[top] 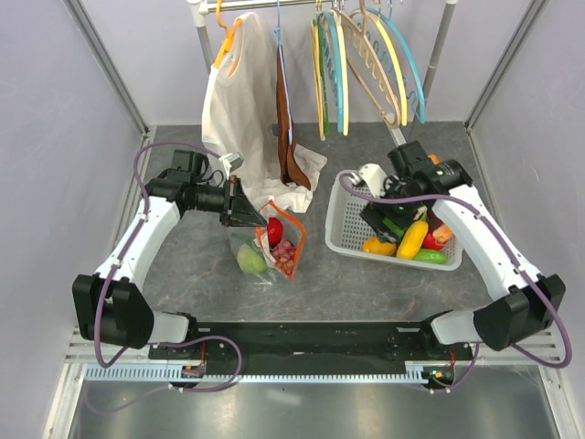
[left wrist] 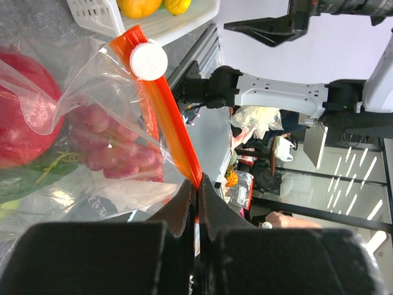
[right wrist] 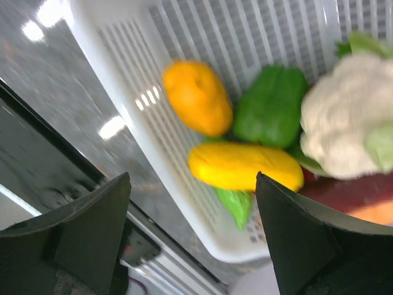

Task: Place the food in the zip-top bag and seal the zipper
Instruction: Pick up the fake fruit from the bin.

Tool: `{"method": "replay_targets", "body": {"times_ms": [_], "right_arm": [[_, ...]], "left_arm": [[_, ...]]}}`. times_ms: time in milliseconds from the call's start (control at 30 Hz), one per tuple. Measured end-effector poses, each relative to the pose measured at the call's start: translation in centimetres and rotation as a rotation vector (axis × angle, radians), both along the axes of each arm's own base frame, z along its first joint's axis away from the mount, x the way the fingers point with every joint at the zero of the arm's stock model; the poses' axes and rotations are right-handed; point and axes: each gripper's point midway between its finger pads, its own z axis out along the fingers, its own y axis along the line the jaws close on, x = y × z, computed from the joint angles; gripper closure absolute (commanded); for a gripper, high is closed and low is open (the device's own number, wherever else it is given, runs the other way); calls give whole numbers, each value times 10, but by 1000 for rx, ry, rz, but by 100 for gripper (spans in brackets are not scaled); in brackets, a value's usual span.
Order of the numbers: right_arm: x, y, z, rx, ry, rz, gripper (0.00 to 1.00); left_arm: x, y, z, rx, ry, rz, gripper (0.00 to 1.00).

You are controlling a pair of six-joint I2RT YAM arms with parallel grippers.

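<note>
The clear zip-top bag (top: 268, 247) lies left of centre with a red fruit (top: 274, 230), a green fruit (top: 251, 261) and pink grapes (left wrist: 113, 147) inside. My left gripper (top: 245, 210) is shut on its orange-red zipper strip (left wrist: 175, 132), near the white slider (left wrist: 148, 60). My right gripper (top: 388, 215) is open above the white basket (top: 345, 233), over a yellow oblong food (right wrist: 245, 167), an orange one (right wrist: 196, 98) and a green pepper (right wrist: 270, 107). White cauliflower (right wrist: 344, 110) sits beside them.
A white garment (top: 242, 119) and a brown cloth (top: 288, 137) hang from the rail behind the bag, with several coloured hangers (top: 366, 64) to the right. Side walls close in the table on both sides.
</note>
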Motion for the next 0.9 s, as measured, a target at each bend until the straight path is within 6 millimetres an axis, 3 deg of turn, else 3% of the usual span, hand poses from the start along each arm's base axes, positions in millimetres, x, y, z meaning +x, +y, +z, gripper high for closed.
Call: {"method": "replay_targets", "body": {"times_ms": [167, 333, 433, 533, 733, 900], "right_arm": [[-8, -67, -8, -140, -12, 98, 9], [11, -96, -1, -244, -104, 411, 7], [29, -98, 6, -301, -198, 661, 7], [34, -93, 4, -332, -248, 853, 6], [4, -83, -35, -327, -182, 1078, 5], [-10, -87, -56, -345, -111, 1144, 4]], "left_arm": [[-2, 0, -4, 2, 7, 0, 98], [-2, 1, -5, 4, 10, 1, 98], [-2, 1, -6, 6, 10, 3, 98], [-2, 1, -7, 10, 10, 5, 98], [-2, 1, -8, 12, 10, 6, 98], [-2, 1, -8, 11, 6, 6, 98]]}}
